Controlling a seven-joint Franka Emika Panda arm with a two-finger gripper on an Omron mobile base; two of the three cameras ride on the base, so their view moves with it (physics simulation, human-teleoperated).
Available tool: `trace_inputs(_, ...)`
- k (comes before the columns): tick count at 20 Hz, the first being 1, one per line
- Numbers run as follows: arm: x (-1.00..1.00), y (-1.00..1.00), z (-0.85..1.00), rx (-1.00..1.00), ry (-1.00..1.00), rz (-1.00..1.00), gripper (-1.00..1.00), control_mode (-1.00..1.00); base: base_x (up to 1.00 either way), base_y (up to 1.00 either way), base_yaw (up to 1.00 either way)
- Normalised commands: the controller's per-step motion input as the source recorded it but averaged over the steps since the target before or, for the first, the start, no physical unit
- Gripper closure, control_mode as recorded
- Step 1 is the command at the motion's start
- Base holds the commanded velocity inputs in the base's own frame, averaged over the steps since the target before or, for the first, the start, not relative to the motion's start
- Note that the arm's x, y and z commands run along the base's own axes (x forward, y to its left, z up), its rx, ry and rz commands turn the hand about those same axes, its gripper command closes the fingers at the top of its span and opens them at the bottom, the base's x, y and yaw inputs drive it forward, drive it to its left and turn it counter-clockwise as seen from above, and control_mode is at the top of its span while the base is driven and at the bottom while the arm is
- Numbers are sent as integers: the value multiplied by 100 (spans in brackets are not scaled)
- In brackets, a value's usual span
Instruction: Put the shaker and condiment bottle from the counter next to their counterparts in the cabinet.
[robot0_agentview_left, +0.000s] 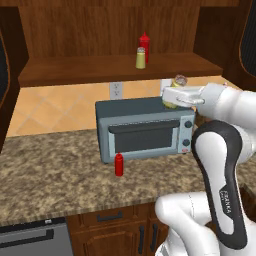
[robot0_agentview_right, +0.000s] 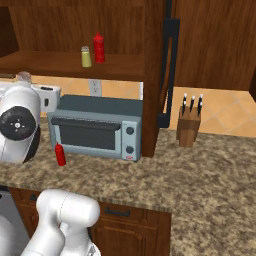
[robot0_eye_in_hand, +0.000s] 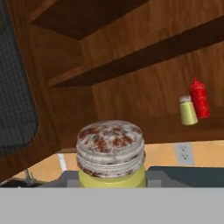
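1. While the gripper (robot0_agentview_left: 172, 97) is clamped on the shaker (robot0_agentview_left: 176, 90) in front of the toaster oven, step in hand looks like carrying it to the cabinet (robot0_agentview_left: 120, 70).
2. Next, I'd say: lift, set it on the plank shelf's right half by the twin shaker (robot0_agentview_left: 141, 58) & twin bottle (robot0_agentview_left: 144, 45).
3. Condiment bottle (robot0_agentview_left: 119, 164), slim red plastic, waits on the speckled stone worktop (robot0_agentview_left: 50, 170) near its front edge.
4. Shaker: yellow-green cyl., rust-flecked ridged metal cap (robot0_eye_in_hand: 110, 146).

The yellow-green shaker (robot0_agentview_left: 176, 93) with its speckled silver cap is held in front of the toaster oven. The red condiment bottle (robot0_agentview_left: 119, 164) stands on the counter (robot0_agentview_left: 50, 175). Their counterparts, shaker (robot0_agentview_left: 141, 58) and bottle (robot0_agentview_left: 144, 44), stand together on the cabinet (robot0_agentview_left: 100, 25) shelf.
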Motion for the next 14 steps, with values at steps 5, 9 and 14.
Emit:
trace_inputs(5, -11, 40, 23, -11, -1, -24, 100, -100, 0, 0, 0)
trace_inputs(9, 8, 18, 0, -22, 18, -34, 100, -100, 0, 0, 0)
trace_inputs(14, 38, 10, 33, -12, 14, -31, 100, -100, 0, 0, 0)
